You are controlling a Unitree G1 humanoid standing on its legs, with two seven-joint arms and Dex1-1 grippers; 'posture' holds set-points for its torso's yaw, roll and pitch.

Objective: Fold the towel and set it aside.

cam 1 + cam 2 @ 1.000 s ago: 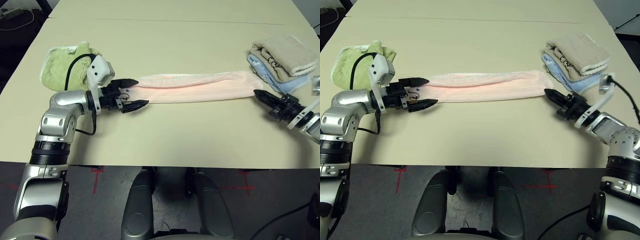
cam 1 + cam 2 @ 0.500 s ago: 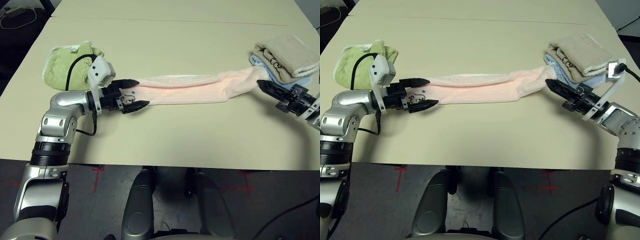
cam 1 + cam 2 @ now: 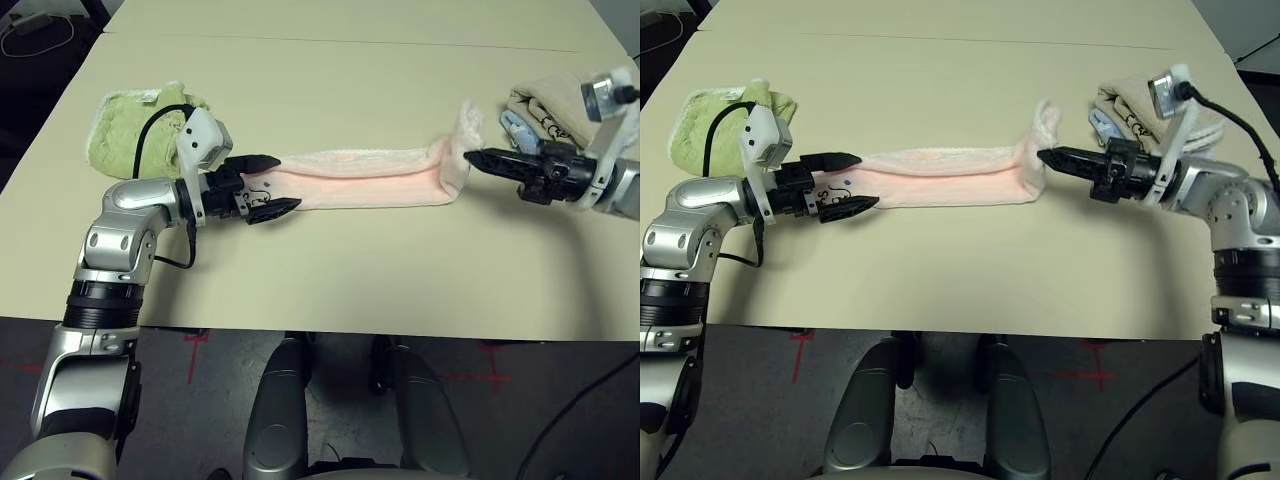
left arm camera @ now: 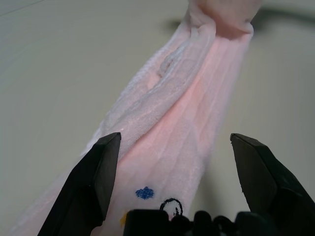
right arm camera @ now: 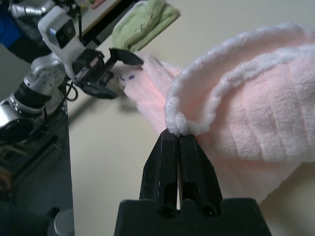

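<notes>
The pale pink towel [image 3: 360,178] lies as a long narrow strip across the middle of the table. My left gripper [image 3: 288,182] stands open at the strip's left end, one finger on each side of the cloth near a small dark motif [image 4: 170,205]. My right gripper [image 3: 470,158] is shut on the towel's right end, pinching the white scalloped edge [image 5: 197,115] and holding it raised above the table, bunched and folded back over the strip. In the left wrist view the towel [image 4: 197,98] runs away between the open fingers.
A light green towel [image 3: 125,135] lies crumpled at the far left behind my left arm. Folded beige and blue towels [image 3: 545,110] are stacked at the far right behind my right arm. Bare tabletop [image 3: 350,270] stretches in front of the strip to the near edge.
My right gripper has lifted the towel's right end and carried it left, away from the folded stack, so the strip on the table is shorter. The left arm has stayed put.
</notes>
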